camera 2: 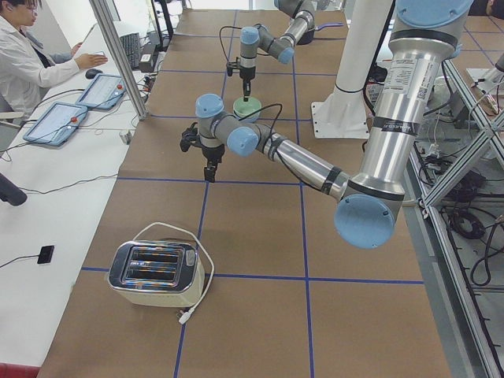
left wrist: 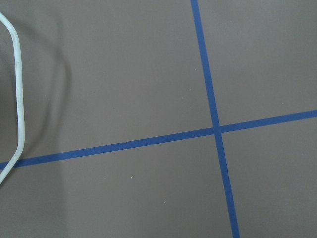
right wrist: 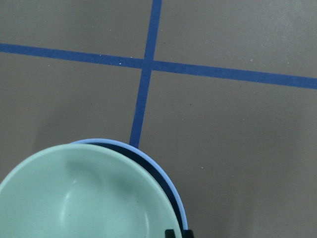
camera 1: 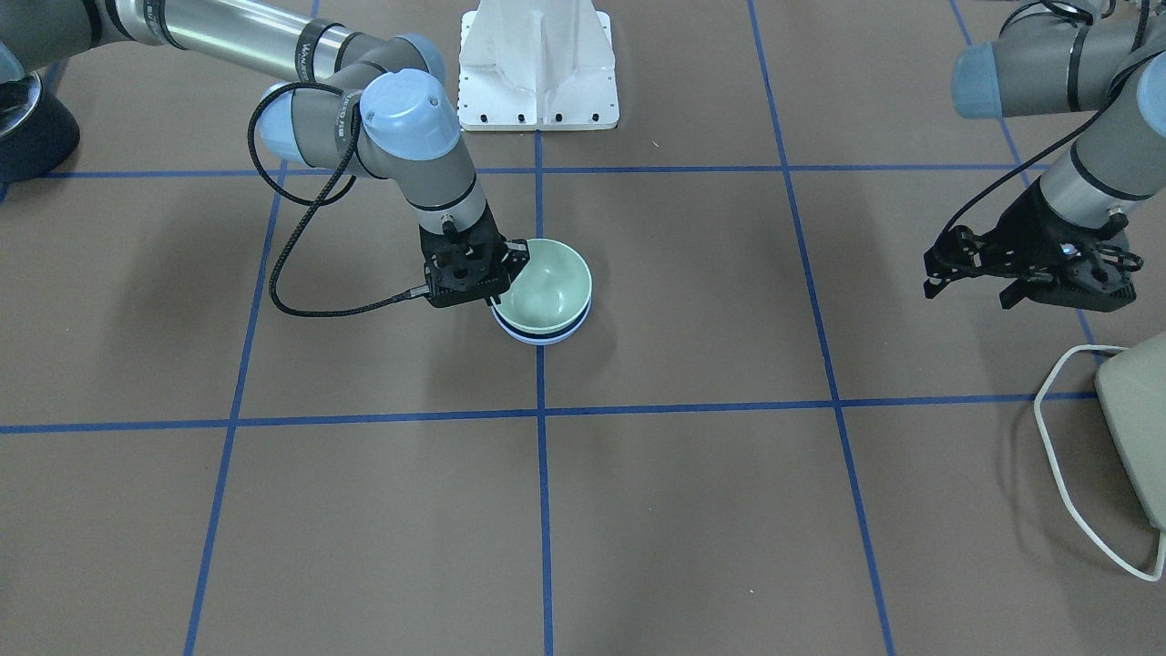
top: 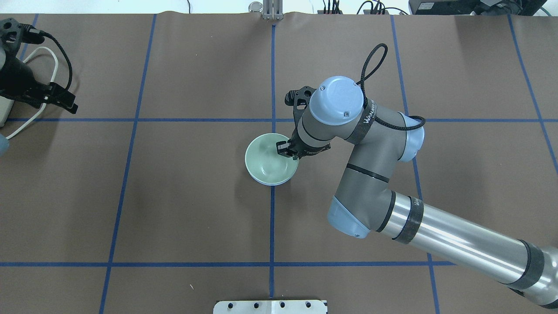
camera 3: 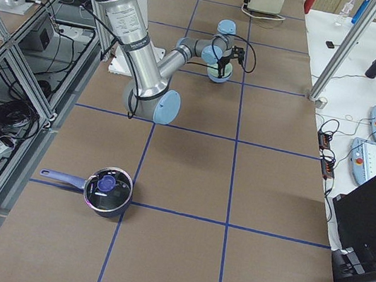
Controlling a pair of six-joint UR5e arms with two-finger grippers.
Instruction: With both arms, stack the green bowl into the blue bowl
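The pale green bowl (camera 1: 551, 278) sits nested inside the light blue bowl (camera 1: 539, 336) near the table's middle, slightly tilted, with a dark gap at one side. Only the blue bowl's rim (right wrist: 166, 173) shows around the green bowl (right wrist: 84, 198) in the right wrist view. My right gripper (camera 1: 504, 284) stands over the bowls' rim, shut on the green bowl's edge, with one finger inside it (top: 282, 148). My left gripper (camera 1: 970, 287) hangs open and empty above bare table far off to the side, also in the overhead view (top: 65, 102).
A cream toaster (camera 2: 153, 272) with a white cord (camera 1: 1048, 428) stands near my left gripper. A dark pot with a lid (camera 3: 105, 191) sits at the right end of the table. The white pedestal base (camera 1: 537, 64) is behind the bowls.
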